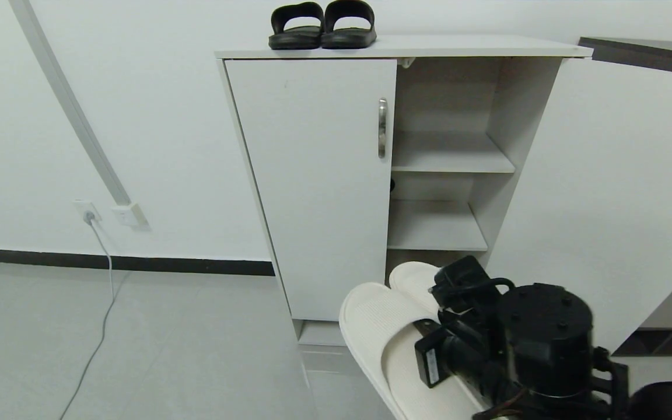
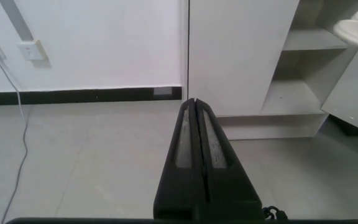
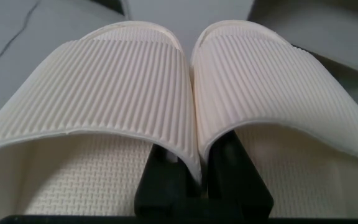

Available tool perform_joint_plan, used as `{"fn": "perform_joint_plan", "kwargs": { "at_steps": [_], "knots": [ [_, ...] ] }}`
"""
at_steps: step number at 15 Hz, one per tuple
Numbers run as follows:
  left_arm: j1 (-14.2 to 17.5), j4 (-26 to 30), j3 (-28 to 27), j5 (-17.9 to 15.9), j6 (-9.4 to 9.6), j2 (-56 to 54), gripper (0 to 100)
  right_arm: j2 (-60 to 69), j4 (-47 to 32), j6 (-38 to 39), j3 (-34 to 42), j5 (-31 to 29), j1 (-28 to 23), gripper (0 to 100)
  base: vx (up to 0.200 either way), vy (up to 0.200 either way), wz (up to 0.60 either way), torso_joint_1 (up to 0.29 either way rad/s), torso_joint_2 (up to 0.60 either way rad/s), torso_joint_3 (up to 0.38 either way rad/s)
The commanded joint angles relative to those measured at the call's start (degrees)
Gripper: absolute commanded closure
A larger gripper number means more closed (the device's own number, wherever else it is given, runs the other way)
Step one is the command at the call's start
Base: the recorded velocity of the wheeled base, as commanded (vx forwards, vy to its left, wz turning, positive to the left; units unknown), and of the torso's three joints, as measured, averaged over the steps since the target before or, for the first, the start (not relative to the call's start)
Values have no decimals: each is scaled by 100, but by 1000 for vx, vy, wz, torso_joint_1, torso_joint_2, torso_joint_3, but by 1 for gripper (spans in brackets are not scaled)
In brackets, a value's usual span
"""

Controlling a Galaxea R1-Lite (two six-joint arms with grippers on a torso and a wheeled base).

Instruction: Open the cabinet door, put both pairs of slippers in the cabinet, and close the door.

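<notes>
White slippers (image 1: 380, 318), lower centre of head view, just before the cabinet's (image 1: 406, 45) open half. Right gripper (image 3: 196, 168) is clamped on their two inner edges, one strap on either side of the fingers (image 3: 166, 180). Left gripper (image 2: 194, 106) is pressed together on nothing, above the floor. Socket with cable (image 1: 88, 213) far left. Black slippers (image 1: 322, 26) upper centre, on the cabinet top. Left door (image 1: 312, 186) closed. Shelves (image 1: 450, 154) exposed. Right door (image 1: 610, 192) swung wide at right.

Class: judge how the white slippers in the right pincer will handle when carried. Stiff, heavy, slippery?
Probably fairly stiff: the white slippers jut from the right pincer without sagging, straps arched. Likely light, being held by the straps alone. Ribbing should resist slipping.
</notes>
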State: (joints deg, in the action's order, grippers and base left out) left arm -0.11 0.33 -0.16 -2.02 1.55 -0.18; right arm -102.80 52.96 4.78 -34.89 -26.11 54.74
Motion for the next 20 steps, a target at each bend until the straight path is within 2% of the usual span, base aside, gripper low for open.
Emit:
{"fn": "perform_joint_plan", "kwargs": {
  "at_steps": [1, 2, 3, 7, 8, 15, 20],
  "knots": [
    [2, 2, -2, 0, -5, 18, 100, -1330, 373, 313, -677, -834, 169, 100, 0, 0, 0, 0, 0, 0],
    [2, 2, -2, 0, -5, 18, 100, -1427, 417, 340, -739, -922, 178, 100, 0, 0, 0, 0, 0, 0],
    [2, 2, -2, 0, -5, 18, 100, -1752, 523, 392, -985, -1370, 239, 100, 0, 0, 0, 0, 0, 0],
    [2, 2, -2, 0, -5, 18, 100, -2051, 699, 392, -1327, -1845, 116, 100, 0, 0, 0, 0, 0, 0],
    [2, 2, -2, 0, -5, 18, 100, -2103, 707, 392, -1380, -1906, 81, 100, 0, 0, 0, 0, 0, 0],
    [2, 2, -2, 0, -5, 18, 100, -2174, 707, 401, -1398, -1942, -112, 100, 0, -200, 0, 4, 1, 4],
    [2, 2, -2, 9, -14, 18, 100, -2253, 699, 383, -1617, -2284, -481, 100, 0, 0, 0, 0, 0, 0]
  ]
}}
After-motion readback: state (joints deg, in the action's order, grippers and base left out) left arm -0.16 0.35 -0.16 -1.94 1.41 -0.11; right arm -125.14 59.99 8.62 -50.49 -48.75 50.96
